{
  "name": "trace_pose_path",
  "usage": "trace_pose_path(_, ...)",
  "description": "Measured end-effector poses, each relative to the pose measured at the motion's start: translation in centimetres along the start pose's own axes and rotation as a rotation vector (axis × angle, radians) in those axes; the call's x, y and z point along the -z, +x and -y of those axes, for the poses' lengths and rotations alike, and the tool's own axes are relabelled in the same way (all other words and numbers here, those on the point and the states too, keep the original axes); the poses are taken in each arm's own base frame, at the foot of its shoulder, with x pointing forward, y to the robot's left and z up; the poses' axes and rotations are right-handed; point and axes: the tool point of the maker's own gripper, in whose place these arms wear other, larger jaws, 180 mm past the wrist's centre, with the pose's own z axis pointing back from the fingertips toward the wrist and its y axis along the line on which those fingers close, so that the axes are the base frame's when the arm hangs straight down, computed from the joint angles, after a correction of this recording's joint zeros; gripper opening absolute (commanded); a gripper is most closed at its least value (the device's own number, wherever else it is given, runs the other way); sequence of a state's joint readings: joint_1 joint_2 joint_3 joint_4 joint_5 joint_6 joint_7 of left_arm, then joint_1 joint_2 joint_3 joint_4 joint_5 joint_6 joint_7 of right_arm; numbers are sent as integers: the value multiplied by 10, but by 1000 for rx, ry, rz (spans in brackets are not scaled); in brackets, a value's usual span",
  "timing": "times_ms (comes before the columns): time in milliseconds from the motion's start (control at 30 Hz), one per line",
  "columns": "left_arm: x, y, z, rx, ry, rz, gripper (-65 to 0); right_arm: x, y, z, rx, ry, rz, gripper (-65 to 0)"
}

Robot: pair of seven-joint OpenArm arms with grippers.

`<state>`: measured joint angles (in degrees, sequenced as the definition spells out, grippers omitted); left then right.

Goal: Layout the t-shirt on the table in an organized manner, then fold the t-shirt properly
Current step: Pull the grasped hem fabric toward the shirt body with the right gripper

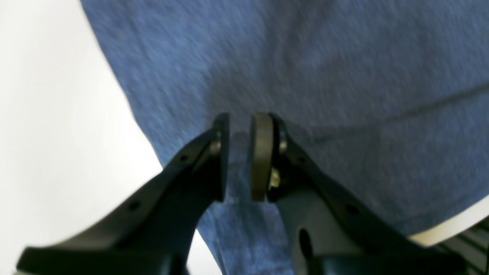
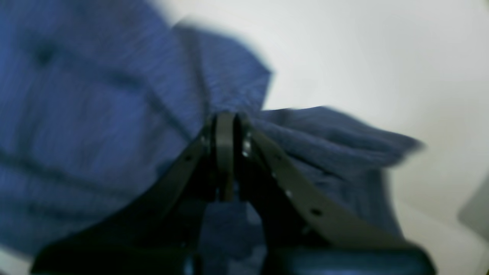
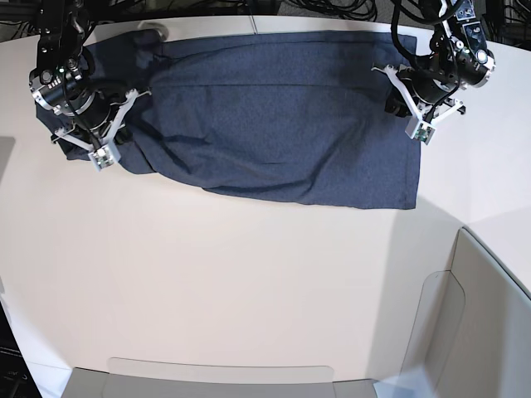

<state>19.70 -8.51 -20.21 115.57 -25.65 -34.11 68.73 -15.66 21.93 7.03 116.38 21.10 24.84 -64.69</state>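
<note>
My right pincer (image 2: 225, 156) is clamped on a bunched fold of the shirt (image 3: 274, 116). My left pincer (image 1: 240, 156) hangs slightly parted above cloth spread on the counter (image 3: 249, 282).

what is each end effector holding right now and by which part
The right end effector is shut on the t-shirt at a bunched sleeve-end edge. The left end effector stands slightly apart over the other end, gripping nothing visibly.
</note>
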Motion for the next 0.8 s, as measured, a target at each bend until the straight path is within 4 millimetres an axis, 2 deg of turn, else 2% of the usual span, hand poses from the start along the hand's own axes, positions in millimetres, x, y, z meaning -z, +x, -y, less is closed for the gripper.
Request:
trace_pose_path(133, 0, 0, 1, 2, -2, -1, -547, 6, -7, -28, -145, 90, -55, -650)
trace_pose_path(233, 0, -1, 1, 3, -3, -2, -547, 7, -14, -34, -169, 108, -112, -650)
trace_pose_path(333, 1, -3, 2, -2, -7, -9, -547, 7, -9, -30, -169, 96, -109, -650)
trace_pose_path(433, 4, -7, 2, -10, -13, -20, -547, 5, 0, -45, -128, 185, -73, -650)
trace_pose_path(533, 8, -16, 2, -28, -22, -45, -547, -1, 25, -59, -70, 296, 11, -650)
trace_pose_path(600, 9, -18, 1, -33, -25, -51, -547, -12, 53, -49, 32, 337, 127, -650)
trace_pose_path(667, 10, -19, 1, -36, -25, -51, -547, -23, 75, -26, 150, 312, 241, -650)
trace_pose_path(800, 11, -18, 3, -39, -30, -49, -547, -39, 98, 3, 315, 275, 395, -650)
